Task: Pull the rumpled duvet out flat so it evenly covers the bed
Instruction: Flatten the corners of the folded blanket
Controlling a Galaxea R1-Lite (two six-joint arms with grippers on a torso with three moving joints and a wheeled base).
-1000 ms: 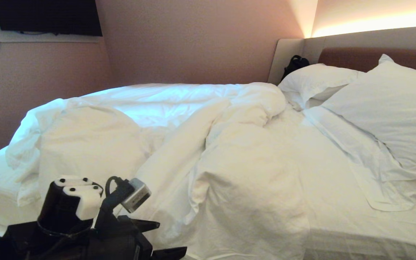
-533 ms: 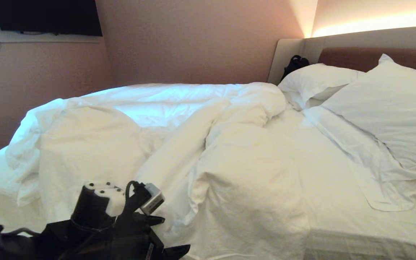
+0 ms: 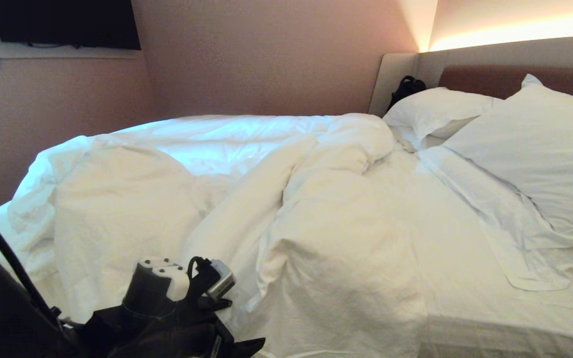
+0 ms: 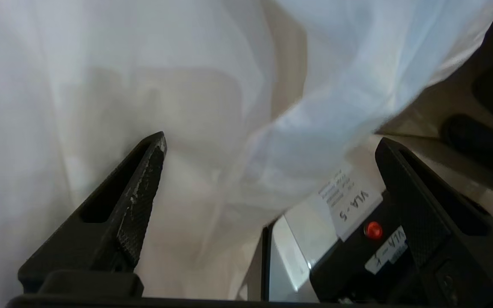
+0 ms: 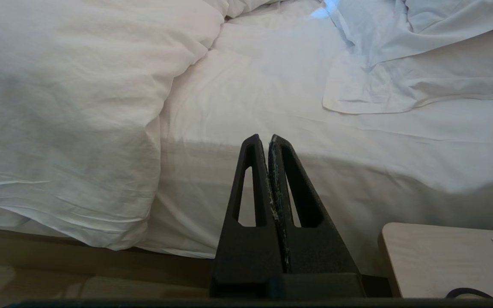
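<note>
duvet [image 3: 276,209] bunched mid-bed [image 3: 465,308], hanging over the near edge, sheet bare by the pillows [image 3: 540,149] | left gripper [image 4: 268,171] spread wide at that overhang, probably lining up a grab | right gripper [image 5: 268,145] pressed together, parked off the edge

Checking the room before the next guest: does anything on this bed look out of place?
Yes. The duvet is bunched in rumpled folds toward the foot and near side, leaving the mattress sheet bare below the pillows. One pillowcase flap lies loose and creased across that sheet.
</note>
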